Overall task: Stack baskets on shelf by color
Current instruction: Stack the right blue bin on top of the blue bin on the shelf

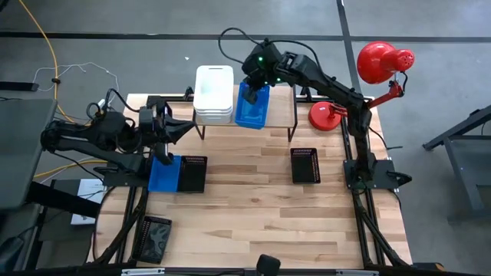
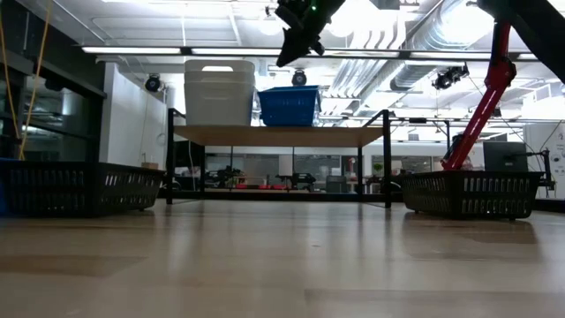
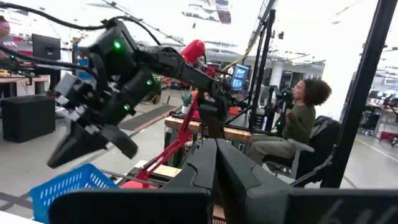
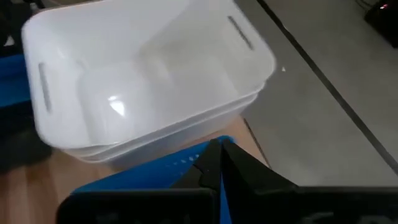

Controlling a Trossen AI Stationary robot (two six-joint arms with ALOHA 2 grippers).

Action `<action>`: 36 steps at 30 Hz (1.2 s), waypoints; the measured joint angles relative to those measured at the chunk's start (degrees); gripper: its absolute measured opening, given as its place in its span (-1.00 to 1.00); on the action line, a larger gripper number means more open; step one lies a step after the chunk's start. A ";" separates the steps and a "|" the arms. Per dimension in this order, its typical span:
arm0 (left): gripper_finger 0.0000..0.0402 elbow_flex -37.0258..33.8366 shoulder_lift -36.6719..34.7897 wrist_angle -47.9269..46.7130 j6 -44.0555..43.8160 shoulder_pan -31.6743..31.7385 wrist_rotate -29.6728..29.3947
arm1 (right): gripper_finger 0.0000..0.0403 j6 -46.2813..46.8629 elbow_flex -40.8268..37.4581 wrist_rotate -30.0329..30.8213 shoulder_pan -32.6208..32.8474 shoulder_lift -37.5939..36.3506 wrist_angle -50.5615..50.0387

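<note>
**Right arm stretched over the shelf**

The right gripper (image 1: pixel 252 86) hangs above the shelf (image 1: pixel 282 113) on an arm stretched far across the table, fingers pressed together on nothing — the blue basket (image 1: pixel 253 107) sits just beneath it, beside the white baskets (image 1: pixel 213 93). The left gripper (image 1: pixel 170 130), also pinched shut and empty, hovers near a second blue basket (image 1: pixel 163 173) that touches a black basket (image 1: pixel 192 173) on the table (image 1: pixel 253 222).

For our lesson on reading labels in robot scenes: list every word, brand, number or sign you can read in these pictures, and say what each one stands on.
None can be read.
White baskets: plain, no lettering.
Blue basket on the shelf: no label visible.
Black baskets on the table: no label visible.
Screens in the room behind: lit, but too small and blurred to read.
</note>
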 joint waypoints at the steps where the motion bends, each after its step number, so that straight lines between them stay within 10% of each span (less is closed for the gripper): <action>1: -1.00 0.00 -0.23 0.01 0.42 0.00 0.00 | -1.00 -0.27 0.00 -0.06 0.35 0.00 -0.32; 15: -1.00 -0.02 -2.13 0.00 3.96 0.02 -3.22 | -1.00 -2.79 -4.51 -0.29 4.18 -1.85 -6.16; 25: -1.00 -0.02 -2.10 0.02 3.34 0.00 -5.67 | -1.00 10.94 -62.73 10.01 12.44 -40.03 44.60; 36: -1.00 -0.02 -1.86 0.04 -0.94 0.02 -6.49 | -1.00 10.37 -67.14 26.42 10.45 -34.19 69.03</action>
